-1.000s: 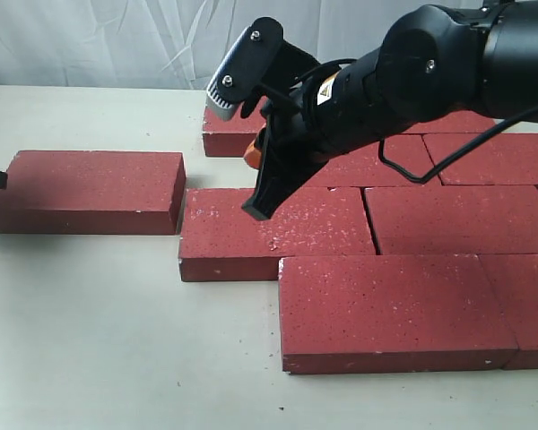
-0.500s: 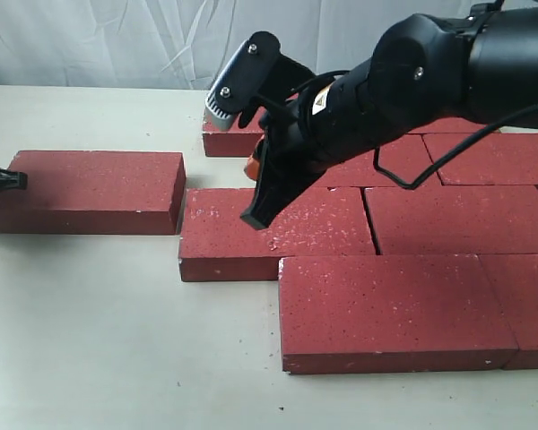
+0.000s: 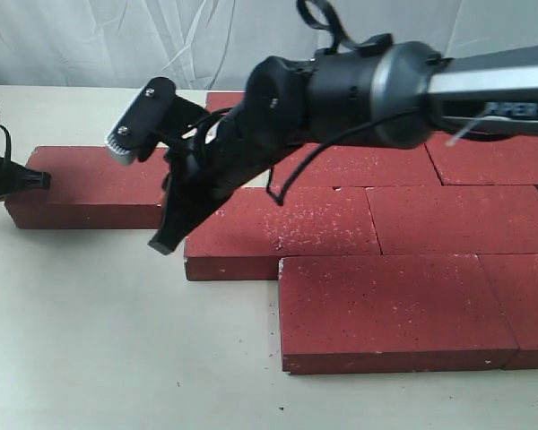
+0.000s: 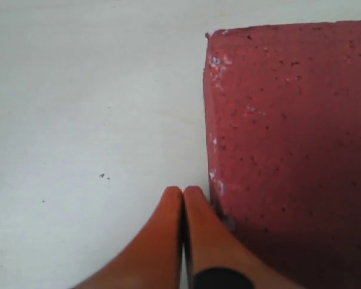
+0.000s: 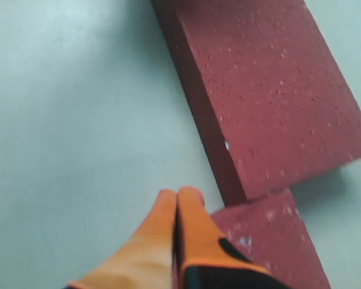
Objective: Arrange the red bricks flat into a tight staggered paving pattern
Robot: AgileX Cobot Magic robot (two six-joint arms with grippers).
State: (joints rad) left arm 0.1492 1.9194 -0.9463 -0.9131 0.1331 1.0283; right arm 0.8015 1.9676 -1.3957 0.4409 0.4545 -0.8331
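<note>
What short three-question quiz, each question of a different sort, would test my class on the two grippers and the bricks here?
1. True or false: the right gripper is clamping a brick.
2. Multiple choice: the left gripper sits at (A) the outer end of the leftmost brick, (B) the front-row brick, (C) the bare table behind the bricks.
3. Fill in: both grippers' fingers are pressed ___.
Key: 1 false, it is closed on nothing; 2 A; 3 shut.
</note>
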